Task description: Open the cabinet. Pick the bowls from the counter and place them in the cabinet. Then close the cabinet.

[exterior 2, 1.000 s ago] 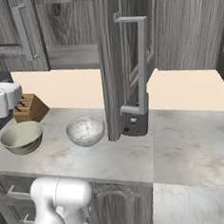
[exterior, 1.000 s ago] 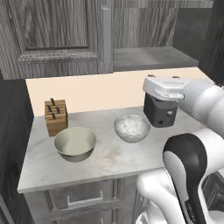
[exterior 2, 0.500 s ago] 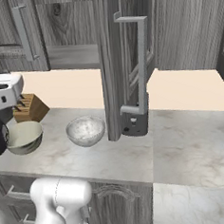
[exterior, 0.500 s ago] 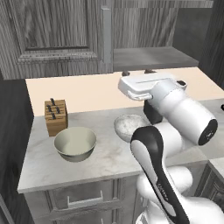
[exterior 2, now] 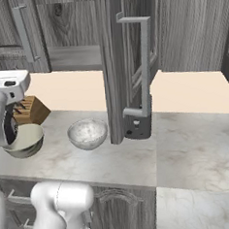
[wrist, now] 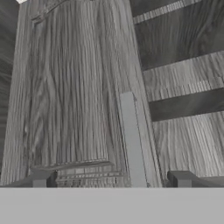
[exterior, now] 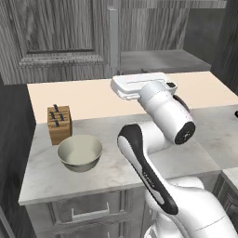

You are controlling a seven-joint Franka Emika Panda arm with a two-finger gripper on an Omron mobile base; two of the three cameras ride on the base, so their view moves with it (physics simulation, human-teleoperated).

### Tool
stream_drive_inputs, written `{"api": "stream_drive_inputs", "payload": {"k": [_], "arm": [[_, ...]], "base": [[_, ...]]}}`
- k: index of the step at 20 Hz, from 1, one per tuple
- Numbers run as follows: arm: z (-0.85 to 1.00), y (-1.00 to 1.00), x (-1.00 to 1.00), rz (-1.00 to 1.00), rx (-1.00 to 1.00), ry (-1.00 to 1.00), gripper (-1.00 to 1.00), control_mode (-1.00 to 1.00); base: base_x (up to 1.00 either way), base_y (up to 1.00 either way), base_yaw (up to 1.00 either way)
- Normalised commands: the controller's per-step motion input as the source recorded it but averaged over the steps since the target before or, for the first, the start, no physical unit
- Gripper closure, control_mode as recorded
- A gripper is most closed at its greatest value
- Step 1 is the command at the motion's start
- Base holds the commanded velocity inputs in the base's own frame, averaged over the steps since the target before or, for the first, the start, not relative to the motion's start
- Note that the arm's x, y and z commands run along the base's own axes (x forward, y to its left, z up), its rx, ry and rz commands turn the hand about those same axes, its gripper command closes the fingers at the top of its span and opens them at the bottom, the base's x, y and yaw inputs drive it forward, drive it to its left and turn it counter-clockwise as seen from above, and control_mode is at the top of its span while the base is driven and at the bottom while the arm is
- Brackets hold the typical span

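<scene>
Spanning the kitchen wall, counter (exterior: 116,172) lies under the open cabinet (exterior 2: 130,47).

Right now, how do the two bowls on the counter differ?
The beige bowl has a smooth, plain cream inside; the speckled bowl is white-grey and marbled. The beige bowl sits just in front of the knife block; the speckled bowl sits further right, near the edge of the open cabinet door. Both stand upright and empty on the counter, about the same size.
</scene>
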Motion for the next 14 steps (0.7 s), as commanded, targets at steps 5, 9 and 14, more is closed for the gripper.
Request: {"api": "stream_drive_inputs", "payload": {"k": [5,9,14], "arm": [[0.06,0.00,0.57,0.00,0.00,0.00,-1.00,-1.00],[0.00,0.00,0.53,0.00,0.00,0.00,-1.00,-1.00],[0.00,0.00,0.50,-0.02,0.00,-0.02,-1.00,-1.00]], "base": [[0.00,0.00,0.00],[0.00,0.00,0.00],[0.00,0.00,0.00]]}}
